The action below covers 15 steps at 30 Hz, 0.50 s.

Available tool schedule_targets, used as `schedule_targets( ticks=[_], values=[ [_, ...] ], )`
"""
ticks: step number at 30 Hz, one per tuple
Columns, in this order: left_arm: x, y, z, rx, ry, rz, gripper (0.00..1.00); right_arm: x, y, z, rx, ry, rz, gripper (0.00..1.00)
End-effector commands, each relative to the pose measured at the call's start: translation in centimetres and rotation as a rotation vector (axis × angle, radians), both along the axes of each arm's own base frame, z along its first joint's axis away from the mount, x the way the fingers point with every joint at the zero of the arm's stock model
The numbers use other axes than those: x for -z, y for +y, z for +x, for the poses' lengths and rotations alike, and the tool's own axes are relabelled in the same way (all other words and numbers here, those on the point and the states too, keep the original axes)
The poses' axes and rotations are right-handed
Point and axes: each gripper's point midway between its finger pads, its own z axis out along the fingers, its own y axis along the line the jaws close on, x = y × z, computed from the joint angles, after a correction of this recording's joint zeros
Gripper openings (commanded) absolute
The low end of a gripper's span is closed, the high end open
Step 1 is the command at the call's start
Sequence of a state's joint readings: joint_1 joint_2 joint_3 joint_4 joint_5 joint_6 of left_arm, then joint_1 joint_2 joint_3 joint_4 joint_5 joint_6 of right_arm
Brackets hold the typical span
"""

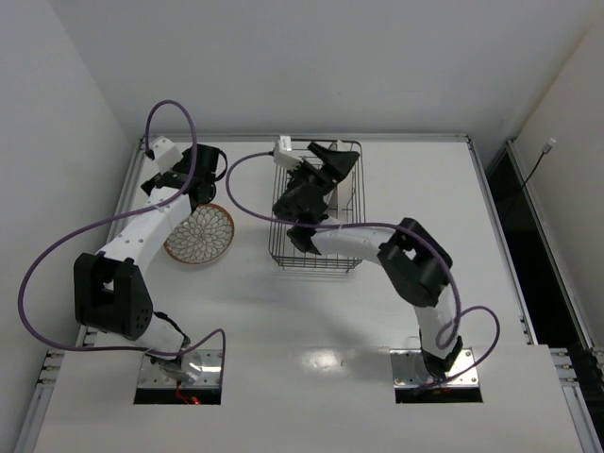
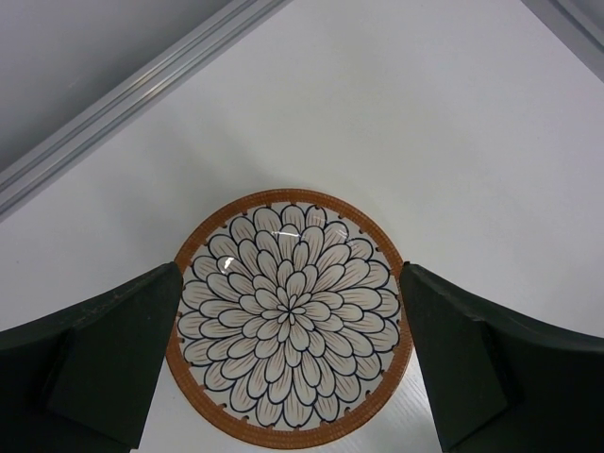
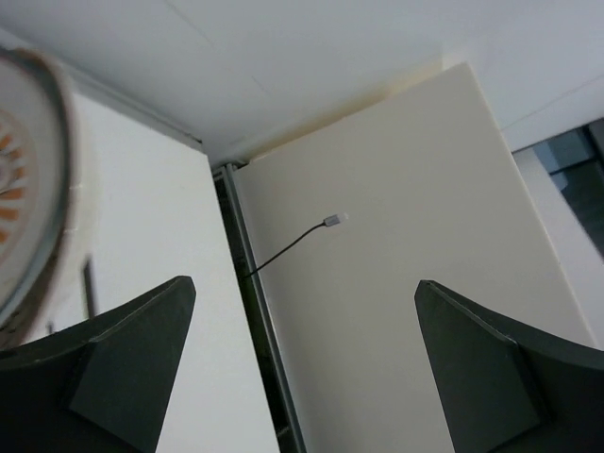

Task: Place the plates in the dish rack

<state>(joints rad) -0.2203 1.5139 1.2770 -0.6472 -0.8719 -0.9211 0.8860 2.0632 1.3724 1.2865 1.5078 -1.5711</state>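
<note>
Round white ceramic plate (image 2: pixel 293 317) with a brown-orange rim and petal pattern lies flat on the white desk (image 2: pixel 453 142), framed between the wide-spread left fingers (image 2: pixel 104 359). The right fingers (image 3: pixel 123 359) gape wide, holding nothing, over the dark wire dish rack (image 1: pixel 357 203), with a blurred white plate edge (image 3: pixel 28 179) just beside one of them.

Plate (image 2: pixel 290 316): white ground, dark-outlined petals radiating from centre, orange-brown rim.
Second plate (image 3: pixel 24 179): white, orange marks, blurred.
Dish rack (image 1: pixel 316 267): dark wire.
Worktop (image 1: pixel 311 321): white.
Fingers (image 2: pixel 104 368): dark grey-green.
Cables (image 1: pixel 227 179): purple.
</note>
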Motion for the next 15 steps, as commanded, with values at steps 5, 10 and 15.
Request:
schedule_targets(
  ticks=[5, 10, 15],
  values=[
    [-1.4, -0.1, 0.4, 0.013, -0.05, -0.003, 0.99, -9.1, -6.8, -7.3, 0.155, -0.281, 0.74, 1.0],
    [-1.1, -0.3, 0.7, 0.023, -0.043, -0.005, 0.99, -15.1, -10.5, -8.5, 0.111, -0.465, 0.813, 1.0],
    [-0.9, -0.6, 0.7, 0.036, -0.04, -0.018, 0.99, -19.7, -13.6, -8.2, 0.126, -0.627, 0.808, 1.0]
  ],
)
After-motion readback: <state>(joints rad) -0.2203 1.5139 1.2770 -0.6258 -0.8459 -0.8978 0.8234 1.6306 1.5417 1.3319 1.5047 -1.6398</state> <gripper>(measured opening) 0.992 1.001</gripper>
